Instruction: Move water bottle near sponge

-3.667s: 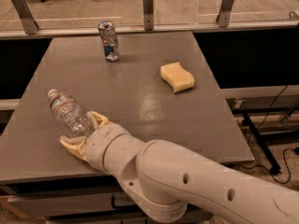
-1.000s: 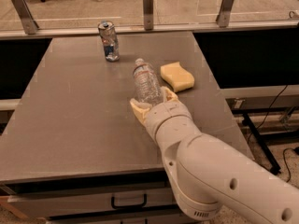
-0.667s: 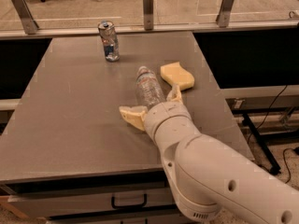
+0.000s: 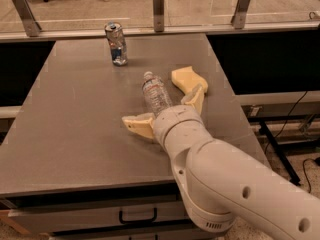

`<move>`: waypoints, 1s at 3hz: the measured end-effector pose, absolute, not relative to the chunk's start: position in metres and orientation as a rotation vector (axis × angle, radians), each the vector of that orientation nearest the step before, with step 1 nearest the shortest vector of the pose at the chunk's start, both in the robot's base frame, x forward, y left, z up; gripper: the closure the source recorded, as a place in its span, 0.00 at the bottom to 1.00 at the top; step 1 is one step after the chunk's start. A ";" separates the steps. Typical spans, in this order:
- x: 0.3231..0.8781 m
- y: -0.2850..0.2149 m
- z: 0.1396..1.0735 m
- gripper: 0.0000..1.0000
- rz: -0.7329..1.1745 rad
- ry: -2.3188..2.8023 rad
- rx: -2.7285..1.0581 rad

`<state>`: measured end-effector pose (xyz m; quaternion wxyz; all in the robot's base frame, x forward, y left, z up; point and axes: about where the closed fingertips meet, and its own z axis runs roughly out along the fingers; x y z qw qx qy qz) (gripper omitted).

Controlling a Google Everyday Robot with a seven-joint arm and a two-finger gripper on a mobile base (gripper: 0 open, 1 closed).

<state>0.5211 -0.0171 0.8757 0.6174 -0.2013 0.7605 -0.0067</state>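
Observation:
The water bottle [image 4: 155, 94] lies on its side on the grey table [image 4: 75, 114], cap pointing away from me, just left of the sponge [image 4: 185, 78]. The bottle and the sponge are close, with a small gap between them. My gripper [image 4: 163, 106] is at the bottle's base end, open wide. One cream finger [image 4: 139, 125] is spread out left of the bottle, and the other [image 4: 195, 98] is to its right, in front of the sponge. Neither finger presses on the bottle. My white arm covers the table's near right part.
A silver-blue can [image 4: 116, 43] stands upright at the back of the table, left of centre. A railing with metal posts [image 4: 158, 8] runs behind the table. A drawer with a black handle [image 4: 137, 216] is under the front edge. Cables lie on the floor at the right.
The bottle went from the front left of the table to beside the sponge. My gripper held it a second ago, then opened, and the bottle now lies free on the table.

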 end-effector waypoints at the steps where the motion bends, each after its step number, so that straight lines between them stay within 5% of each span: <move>1: 0.529 -0.048 0.889 0.00 0.017 1.701 -0.452; 3: 0.511 -0.146 0.929 0.00 0.092 1.632 -0.385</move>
